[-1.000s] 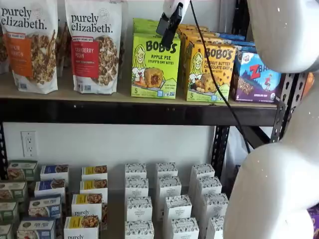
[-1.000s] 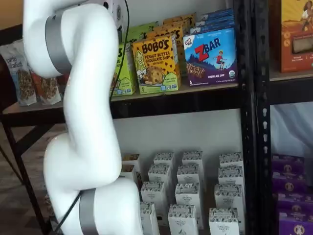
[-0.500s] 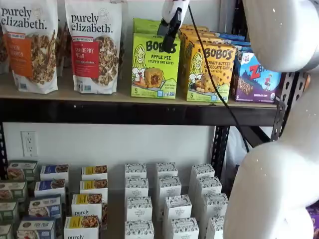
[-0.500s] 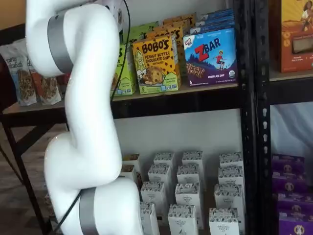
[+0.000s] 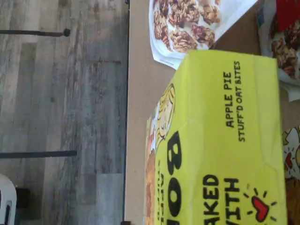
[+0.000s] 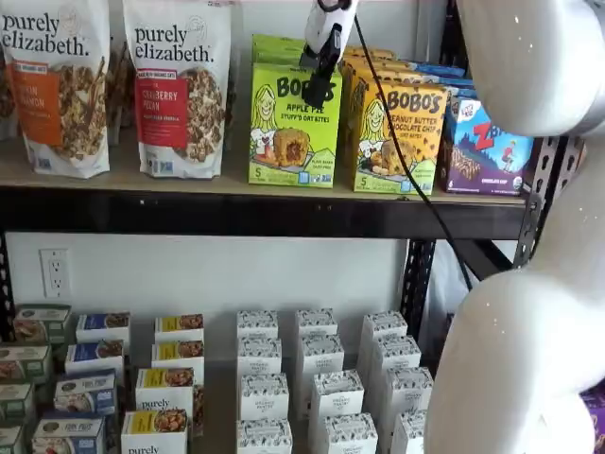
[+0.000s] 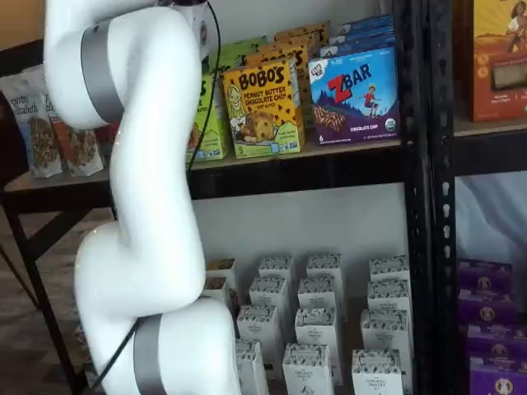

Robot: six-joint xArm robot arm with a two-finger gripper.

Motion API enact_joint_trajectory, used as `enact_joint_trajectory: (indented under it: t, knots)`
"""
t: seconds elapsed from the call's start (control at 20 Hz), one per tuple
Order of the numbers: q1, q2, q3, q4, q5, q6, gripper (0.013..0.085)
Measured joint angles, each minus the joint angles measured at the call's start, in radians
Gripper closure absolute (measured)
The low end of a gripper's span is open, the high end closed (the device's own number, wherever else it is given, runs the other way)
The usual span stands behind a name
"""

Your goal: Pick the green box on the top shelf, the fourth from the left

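The gripper point(image 6: 319, 87) hangs in front of the upper face of the green box point(image 6: 294, 124), its black fingers point(image 6: 319, 85) seen side-on as one dark shape. No gap between them can be made out, yet they stand spread as wide as they go and clasp nothing; whether they touch the carton cannot be told. In the other shelf view the white arm point(image 7: 144, 164) covers the gripper and most of the green box point(image 7: 212, 123), leaving only a lime strip.

The green box stands upright at the front of the top shelf point(image 6: 236, 210), between a red-labelled granola bag point(image 6: 180, 85) and the yellow-orange box point(image 6: 397, 137); more green cartons sit behind it. In the wrist view its top panel point(image 5: 220, 150) fills much of the picture, cut off at the edge, with granola bags partly showing beside it.

A black cable point(image 6: 406, 170) trails across the yellow-orange box. A blue box point(image 6: 487, 147) is partly hidden by the arm point(image 6: 529, 236).

The shelf is a tan board with a black front rail. Below stand rows of small white boxes point(image 6: 317, 378) and a wall outlet point(image 6: 55, 273). Grey wood flooring point(image 5: 61, 112) shows past the shelf edge.
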Motion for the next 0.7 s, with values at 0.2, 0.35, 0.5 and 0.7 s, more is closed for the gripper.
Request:
enact_joint_trajectory:
  t: [0.2,0.35,0.5,0.7]
  knots:
    - [0.004,0.005,0.002,-0.011,0.001,0.001,0.013]
    - [0.005,0.013,-0.003,-0.021,0.011,0.001,0.013]
    - [0.006,0.011,0.006,-0.026,0.002,0.0,0.013]
    - [0.006,0.006,0.018,-0.023,-0.013,-0.001,0.013]
